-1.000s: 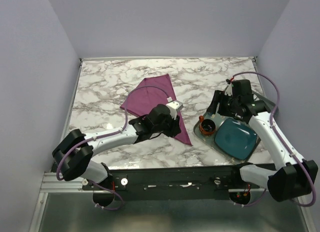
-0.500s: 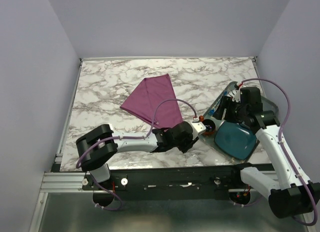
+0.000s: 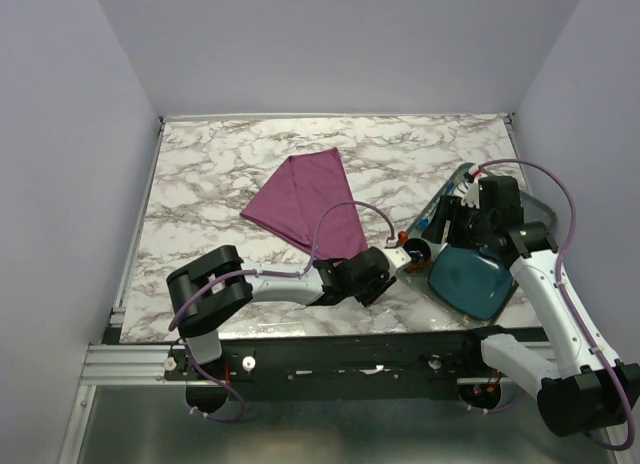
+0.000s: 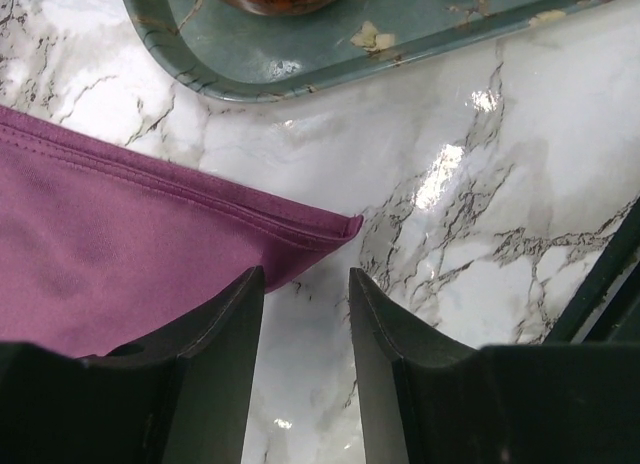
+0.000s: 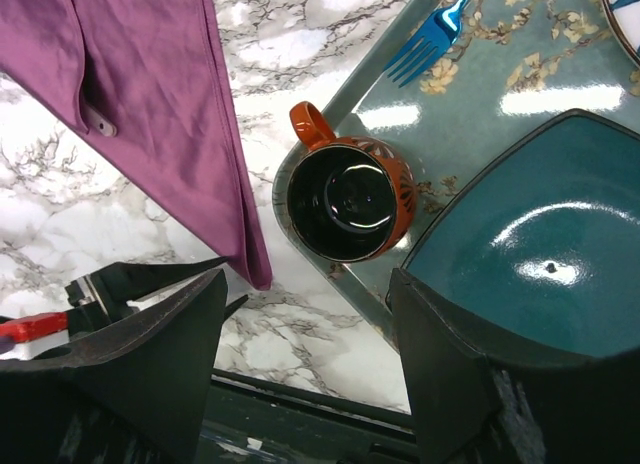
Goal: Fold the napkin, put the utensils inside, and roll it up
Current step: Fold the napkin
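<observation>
The napkin (image 3: 305, 199) lies folded into a triangle on the marble counter (image 3: 220, 164), its near corner just short of the tray (image 5: 500, 74). The left hand (image 4: 306, 284) hovers at that corner, fingers parted and gripping nothing. The right hand (image 5: 307, 284) hangs wide open above the cup (image 5: 350, 199) — also empty.

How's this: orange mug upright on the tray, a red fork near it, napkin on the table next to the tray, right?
Not quite: the fork is blue, not red, as the right wrist view shows. The mug is upright on the tray, the napkin on the table next to it.
</observation>
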